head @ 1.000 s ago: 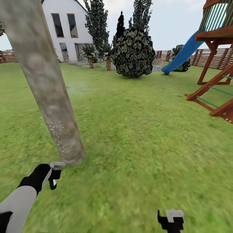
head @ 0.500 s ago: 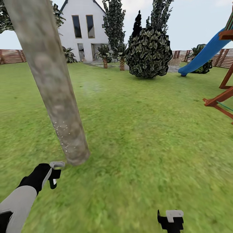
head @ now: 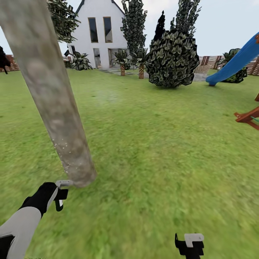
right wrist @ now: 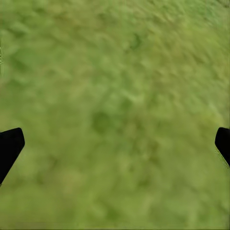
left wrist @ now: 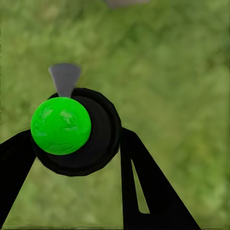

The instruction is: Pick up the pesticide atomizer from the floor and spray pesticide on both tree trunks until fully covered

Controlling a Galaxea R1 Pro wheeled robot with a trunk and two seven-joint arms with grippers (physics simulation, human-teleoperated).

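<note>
Roughly: left gripper (head: 60, 196) low on the head view's left, just beside the base of the tree trunk (head: 50, 93), black wrist and white forearm behind it. Clamped on the pesticide atomizer (head: 59, 204): pale gripper piece up by the bark, dark green body hanging below the fingers. From the left wrist camera, looking down on the atomizer (left wrist: 76, 129) end-on: bright green dome on a black round collar, grey wedge poking out beyond it, black fingers (left wrist: 143, 187) pressed against the collar on both sides, grass underneath.

Trunk thick, mottled beige-grey, leaning across the head view from the top-left corner down to the lawn (head: 162, 144). Pale specks scattered on the lower bark, just above the ground line.

Right gripper (head: 189, 244) at the bottom edge of the head view, right of centre, over bare grass, well apart from the trunk. Right wrist camera: black fingertips (right wrist: 9, 146) spread to opposite edges, nothing between them, blurred lawn (right wrist: 115, 110) behind.

Background: white house (head: 99, 34) with tall windows, round dark shrub (head: 172, 59), tall dark conifers (head: 133, 21) behind it, small palms by the house, blue slide (head: 235, 61) and reddish wooden play frame (head: 250, 117) on the right, slatted brown fence (head: 212, 61) along the far edge.
</note>
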